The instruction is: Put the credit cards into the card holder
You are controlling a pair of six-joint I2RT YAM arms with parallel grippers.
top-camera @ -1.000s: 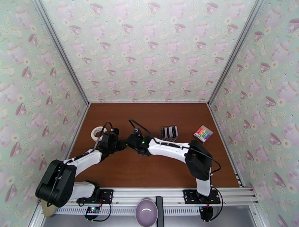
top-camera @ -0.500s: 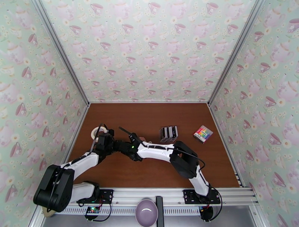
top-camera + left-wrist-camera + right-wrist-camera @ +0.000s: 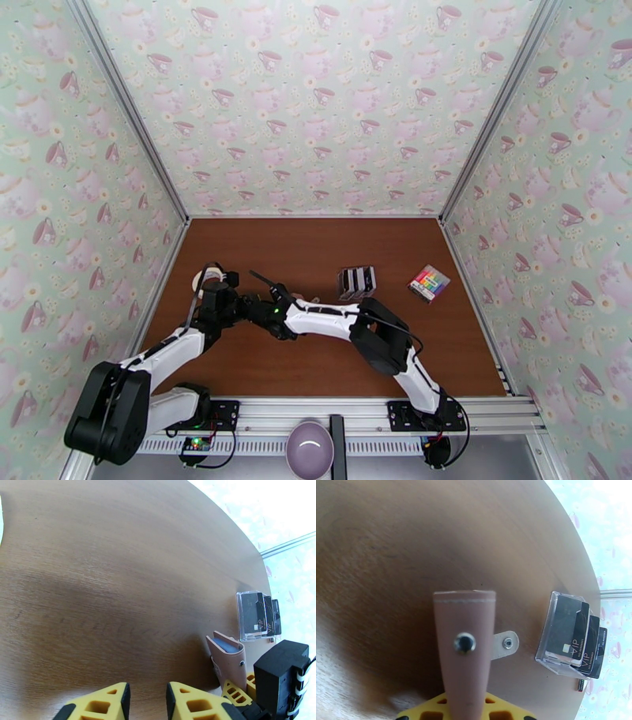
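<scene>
Pink holder [image 3: 464, 645] sticks straight out from the right tool [image 3: 465, 711], which pinches its near end. Beside it, the left tool [image 3: 147, 701] stands slightly open, empty.

Pink card holder [image 3: 464, 653] (blue inside), black credit cards [image 3: 565, 630], teacup-patterned walls [image 3: 316, 95], brown table [image 3: 395, 539]

The brown wood-grain surface [image 3: 316, 245] spans the floor of the papered booth. Near its left edge lies a white roll of tape [image 3: 199, 279], only part of it visible. Right of centre stands a clear plastic stand [image 3: 357, 282] holding upright black plastic credit cards [image 3: 253, 613]. Farther right, well apart from the stand, lies a small rainbow-striped block [image 3: 429, 283].
</scene>
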